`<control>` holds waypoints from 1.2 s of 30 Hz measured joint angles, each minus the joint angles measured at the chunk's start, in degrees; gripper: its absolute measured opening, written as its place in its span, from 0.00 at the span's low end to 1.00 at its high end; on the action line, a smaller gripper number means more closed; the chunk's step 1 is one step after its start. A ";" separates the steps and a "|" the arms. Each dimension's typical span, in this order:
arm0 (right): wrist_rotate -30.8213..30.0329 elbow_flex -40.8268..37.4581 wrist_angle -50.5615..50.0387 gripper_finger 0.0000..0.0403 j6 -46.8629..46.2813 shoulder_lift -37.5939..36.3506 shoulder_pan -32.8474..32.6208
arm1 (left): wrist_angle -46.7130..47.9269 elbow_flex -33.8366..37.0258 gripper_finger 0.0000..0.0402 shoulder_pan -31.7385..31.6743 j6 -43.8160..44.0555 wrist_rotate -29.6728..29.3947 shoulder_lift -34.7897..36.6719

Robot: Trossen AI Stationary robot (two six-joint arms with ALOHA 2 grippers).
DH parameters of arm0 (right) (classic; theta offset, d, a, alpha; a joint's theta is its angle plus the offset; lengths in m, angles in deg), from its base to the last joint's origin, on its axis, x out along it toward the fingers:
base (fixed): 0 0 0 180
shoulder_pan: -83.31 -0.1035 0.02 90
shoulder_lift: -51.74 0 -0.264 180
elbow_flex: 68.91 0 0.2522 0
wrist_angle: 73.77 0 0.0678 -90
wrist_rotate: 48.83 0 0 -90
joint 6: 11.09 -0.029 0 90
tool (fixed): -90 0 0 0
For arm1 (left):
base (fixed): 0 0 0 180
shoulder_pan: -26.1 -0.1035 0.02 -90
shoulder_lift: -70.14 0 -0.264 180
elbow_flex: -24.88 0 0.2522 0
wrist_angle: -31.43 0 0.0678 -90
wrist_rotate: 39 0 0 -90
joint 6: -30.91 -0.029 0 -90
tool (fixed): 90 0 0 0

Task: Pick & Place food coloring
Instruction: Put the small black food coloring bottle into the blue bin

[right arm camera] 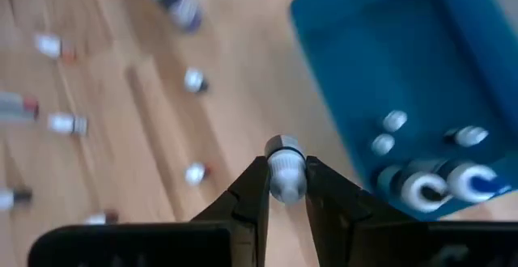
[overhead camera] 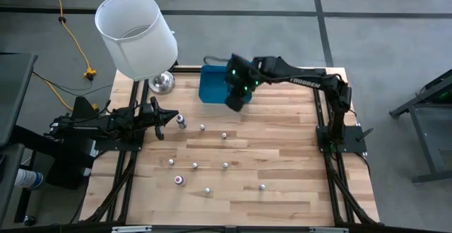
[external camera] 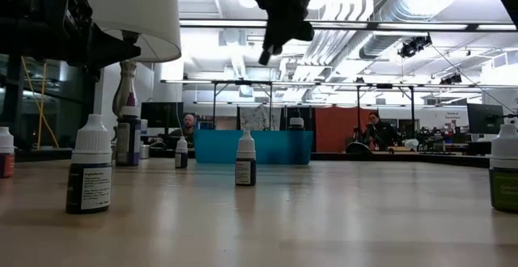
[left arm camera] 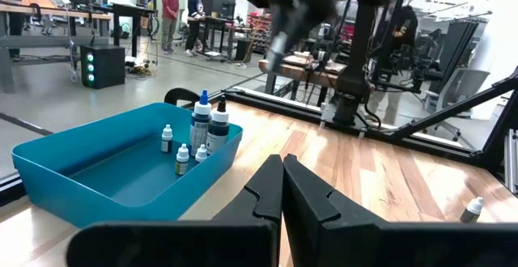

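Observation:
My right gripper (right arm camera: pixel 285 176) hangs high over the table beside the blue bin (right arm camera: pixel 380 57), shut on one small white-capped food coloring bottle (right arm camera: pixel 284 163). In the high view it is at the bin's near right corner (overhead camera: pixel 236 100). Several more food coloring bottles stand upright on the wood, among them (overhead camera: pixel 202 128), (overhead camera: pixel 225 165) and a purple one (overhead camera: pixel 179 180). Others sit inside the bin (left arm camera: pixel 182 160). My left gripper (left arm camera: pixel 282 188) is shut at the table's left side (overhead camera: pixel 165 120), touching nothing. My right gripper pinches the little bottle between its two fingers (right arm camera: pixel 252 188), with the bottom end sticking out past the tips. The fingers slant steeply downward from the table's right. The bottle is lifted clear of the table and the bin.
A lamp with a white shade (overhead camera: pixel 136 34) and shiny metal base (overhead camera: pixel 161 82) stands at the far left corner, next to the bin (overhead camera: pixel 210 86). A dark bottle (overhead camera: pixel 181 121) stands just in front of my left gripper. People move in the room beyond the table.

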 joint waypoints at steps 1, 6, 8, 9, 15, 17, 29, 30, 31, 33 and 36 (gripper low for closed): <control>-0.01 0.15 1.20 0.14 -0.45 0.00 0.72 | 0.00 0.00 0.00 -0.01 0.00 -0.02 0.01; -0.09 0.18 7.55 0.14 -4.36 1.42 3.75 | 0.00 -0.01 0.00 0.00 0.00 -0.02 -0.01; -0.01 0.19 10.26 0.14 -6.07 2.74 4.99 | 0.00 0.00 0.00 0.00 0.00 0.00 -0.02; 0.12 0.19 11.21 0.14 -7.07 3.60 5.59 | 0.00 0.00 0.00 -0.01 0.00 -0.01 0.00; 0.91 0.15 16.60 0.14 -11.93 9.13 9.62 | 0.00 -0.02 0.00 0.00 0.00 -0.02 0.00; 0.97 0.15 17.78 0.14 -12.86 10.69 10.90 | 0.00 0.00 0.00 0.00 0.00 -0.02 0.01; 0.60 0.13 17.39 0.15 -13.87 15.47 18.37 | 0.00 -0.02 0.00 -0.01 0.00 -0.02 -0.01; 0.55 0.12 16.75 0.15 -13.85 15.54 18.93 | 0.00 0.00 0.00 -0.02 0.00 -0.01 -0.02; 0.27 -0.03 16.48 0.15 -13.83 15.74 19.35 | 0.00 -0.01 0.00 -0.01 0.00 -0.01 -0.01; -0.30 -0.05 16.14 0.15 -13.79 16.03 20.23 | 0.00 0.00 0.00 0.00 0.00 0.00 -0.01; -0.84 -0.11 14.73 0.14 -13.70 16.13 21.41 | 0.00 -0.01 0.00 0.00 0.00 -0.01 0.01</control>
